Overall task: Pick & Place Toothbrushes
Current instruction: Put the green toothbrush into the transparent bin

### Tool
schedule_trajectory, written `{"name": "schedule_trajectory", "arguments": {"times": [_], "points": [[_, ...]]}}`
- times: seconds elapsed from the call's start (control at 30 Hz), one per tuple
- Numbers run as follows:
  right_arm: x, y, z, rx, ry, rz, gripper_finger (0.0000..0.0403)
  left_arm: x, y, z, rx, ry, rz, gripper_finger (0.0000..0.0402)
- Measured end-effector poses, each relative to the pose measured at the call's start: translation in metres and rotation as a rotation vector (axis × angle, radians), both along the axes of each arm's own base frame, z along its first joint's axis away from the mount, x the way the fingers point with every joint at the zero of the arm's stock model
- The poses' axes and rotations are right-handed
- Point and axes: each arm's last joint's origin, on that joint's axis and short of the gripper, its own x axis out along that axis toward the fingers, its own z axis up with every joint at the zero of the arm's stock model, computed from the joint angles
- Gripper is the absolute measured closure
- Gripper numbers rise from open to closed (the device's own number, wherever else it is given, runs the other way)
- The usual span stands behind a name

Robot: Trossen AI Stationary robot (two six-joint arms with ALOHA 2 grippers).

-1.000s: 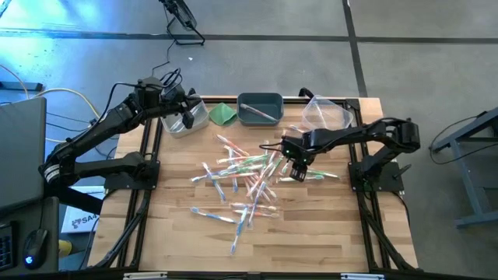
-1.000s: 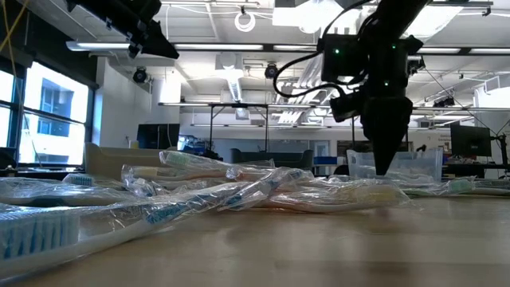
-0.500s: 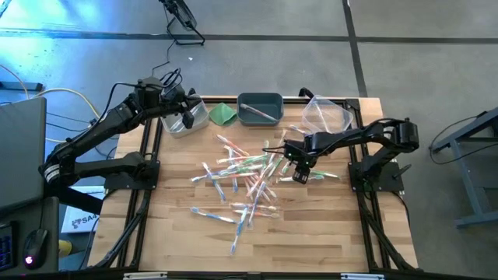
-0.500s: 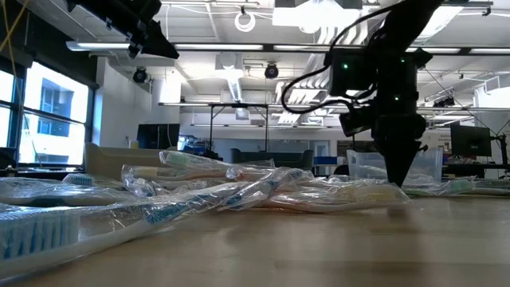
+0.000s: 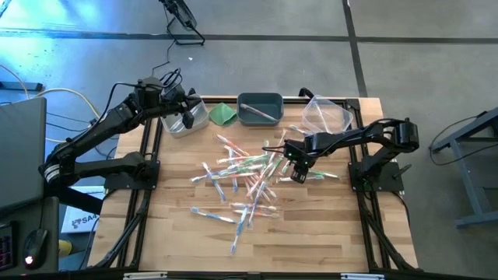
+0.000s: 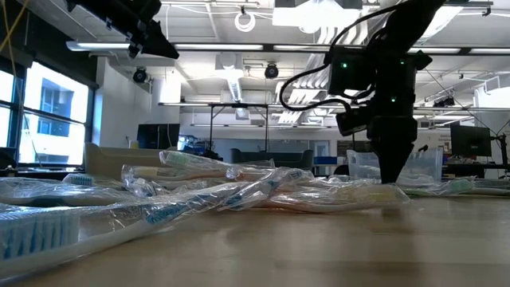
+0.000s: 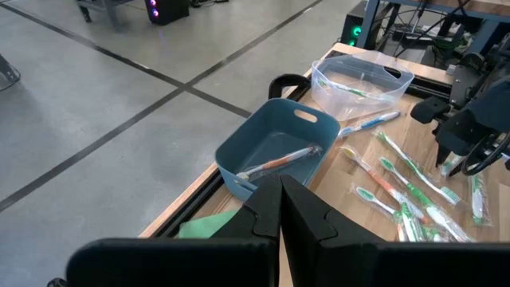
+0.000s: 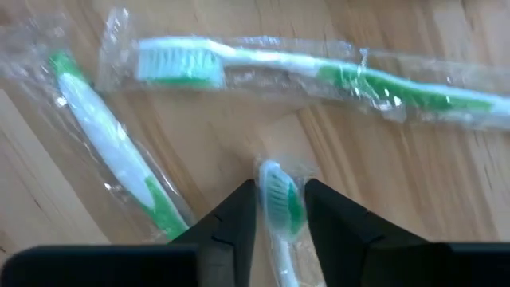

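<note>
Right wrist view: right hand (image 8: pixel 279 203) is seen low on the bench (image 5: pixel 327 233), part-open fingers flanking a wrapped green toothbrush (image 8: pixel 276 199) at centre-right of the high view, grip not confirmed. Slick wrap may be pinched alone, so the toothbrush could slip or drag neighbours. Left hand (image 7: pixel 279 209) is parked shut at upper left.

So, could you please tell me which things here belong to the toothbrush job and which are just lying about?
Part of the job:
- toothbrushes scattered on the table
- blue bin with one brush in it
- clear bin
- right claw, down around a green toothbrush

Lying about:
- green cloth
- left claw, shut, waiting near the blue bin
</note>
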Motion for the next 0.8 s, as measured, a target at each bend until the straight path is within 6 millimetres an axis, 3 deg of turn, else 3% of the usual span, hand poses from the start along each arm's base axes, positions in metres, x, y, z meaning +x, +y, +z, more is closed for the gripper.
{"name": "schedule_trajectory", "arguments": {"times": [0.33,0.8], "points": [[0.003,0.000,0.002,0.019,-0.036,-0.022,0.0392,0.000,0.000,0.000,0.000,0.000,0.000,0.0402],[0.001,0.003,0.012,0.086,-0.093,-0.002,0.0400,0.000,0.000,0.000,0.000,0.000,0.000,0.0402]]}}
